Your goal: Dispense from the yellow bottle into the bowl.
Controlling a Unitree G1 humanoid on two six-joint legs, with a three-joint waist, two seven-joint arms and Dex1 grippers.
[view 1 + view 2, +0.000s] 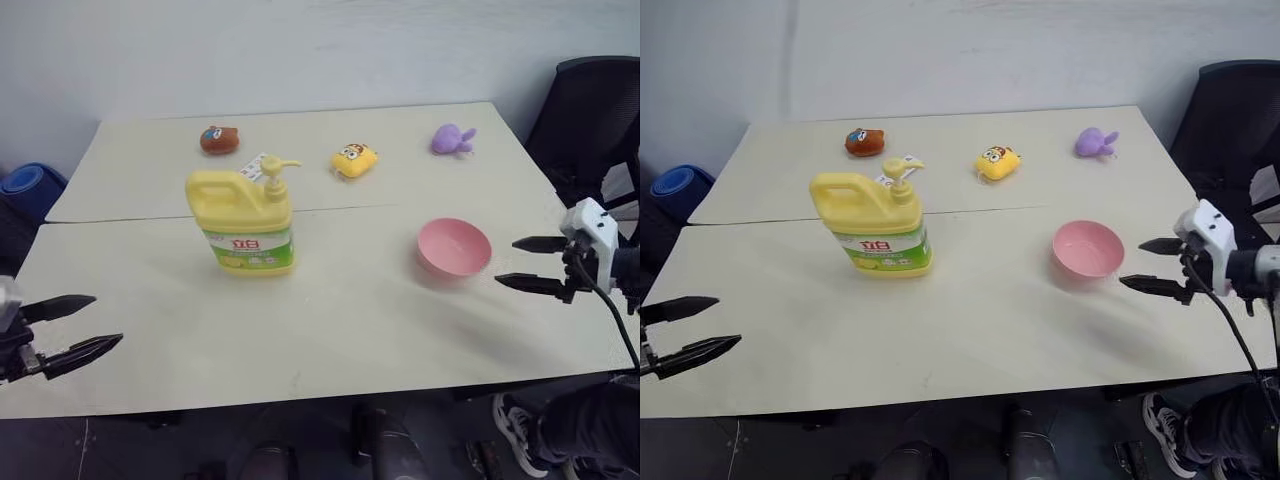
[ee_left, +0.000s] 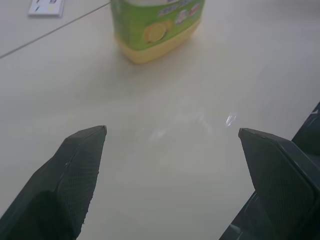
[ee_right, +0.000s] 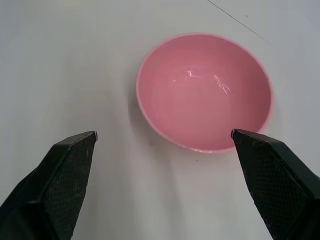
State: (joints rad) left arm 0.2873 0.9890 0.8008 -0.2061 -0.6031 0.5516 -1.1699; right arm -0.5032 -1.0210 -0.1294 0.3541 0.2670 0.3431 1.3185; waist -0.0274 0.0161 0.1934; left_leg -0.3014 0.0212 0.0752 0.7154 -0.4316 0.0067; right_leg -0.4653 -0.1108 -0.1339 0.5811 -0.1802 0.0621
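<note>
- Head cam view: pale beige table (image 1: 330, 330) made of two tops pushed together, seam running left to right across the frame centre.
- Large yellow plastic jug-style bottle (image 1: 242, 220) w/ built-in handle, yellow pump top and green-and-white label w/ red characters stands upright left of frame centre, just below the seam. Pump nozzle points toward frame right.
- Small white power strip lies flat just behind the bottle, partly hidden by it.
- Small round pink plastic bowl (image 1: 454, 248) sits right of centre, upright, well apart from the bottle. Inside looks glossy in the right wrist cam; nothing is in it.
- Left gripper (image 1: 72, 326), two black fingers, at lower left of frame near the table's front edge. Fingers spread wide, nothing between them, well apart from the bottle. Its wrist cam shows the bottle's base ahead, bare table between the fingertips.
- Right gripper (image 1: 524, 263), black fingers on a white mount, at mid right of frame. Fingers spread wide, empty, tips pointing at the bowl, near it but not touching.
- Far half of table, upper part of frame: small brown toy (image 1: 218, 139) at left, small yellow toy w/ a face (image 1: 354, 160) in the middle, small purple toy (image 1: 452, 139) at right.
- Black chair (image 1: 592, 125) at upper right edge; blue round object (image 1: 28, 182) at left edge, off the table.
</note>
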